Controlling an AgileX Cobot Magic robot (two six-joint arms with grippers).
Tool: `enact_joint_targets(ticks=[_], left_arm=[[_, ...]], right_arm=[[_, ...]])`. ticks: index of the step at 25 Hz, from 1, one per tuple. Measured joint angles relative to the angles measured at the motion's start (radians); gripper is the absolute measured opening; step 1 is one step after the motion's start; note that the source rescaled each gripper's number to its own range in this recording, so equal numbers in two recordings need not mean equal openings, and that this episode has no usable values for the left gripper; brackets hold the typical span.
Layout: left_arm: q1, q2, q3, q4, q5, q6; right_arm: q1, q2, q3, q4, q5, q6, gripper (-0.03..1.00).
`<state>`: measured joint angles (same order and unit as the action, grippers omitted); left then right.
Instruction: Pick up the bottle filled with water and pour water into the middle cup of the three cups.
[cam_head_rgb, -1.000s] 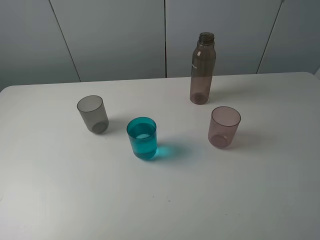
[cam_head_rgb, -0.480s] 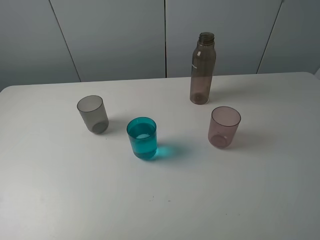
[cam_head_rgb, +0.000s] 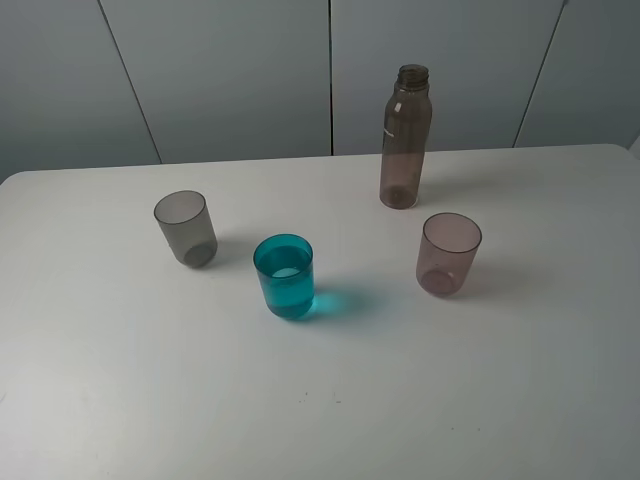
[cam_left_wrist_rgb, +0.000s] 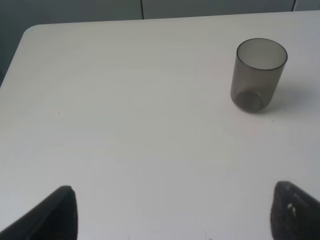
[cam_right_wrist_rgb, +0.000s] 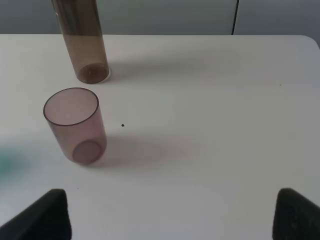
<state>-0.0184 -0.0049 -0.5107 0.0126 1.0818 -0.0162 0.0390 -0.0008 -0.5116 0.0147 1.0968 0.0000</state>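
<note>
We see the bottle (cam_head_rgb: 404, 137) standing upright and uncapped at the back of the white bench (cam_head_rgb: 520, 380), with the middle cup (cam_head_rgb: 284, 277), teal and holding water, nearer the front between the grey cup (cam_head_rgb: 185, 228) and the pink cup (cam_head_rgb: 449, 254). Our left tool (cam_left_wrist_rgb: 170, 212) and right tool (cam_right_wrist_rgb: 170, 212) both have fingers spread wide, holding nothing, above bare bench.

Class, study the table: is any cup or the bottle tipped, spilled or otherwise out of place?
Nothing stands out. The bottle and three cups stand upright; only the teal cup holds liquid, and no spill shows on the table.
</note>
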Motion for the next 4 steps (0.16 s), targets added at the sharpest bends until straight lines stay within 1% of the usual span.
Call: enact_joint_targets(ticks=[4], left_arm=[[0.0, 0.0, 0.0, 0.0, 0.0, 0.0]], right_arm=[[0.0, 0.0, 0.0, 0.0, 0.0, 0.0, 0.62]])
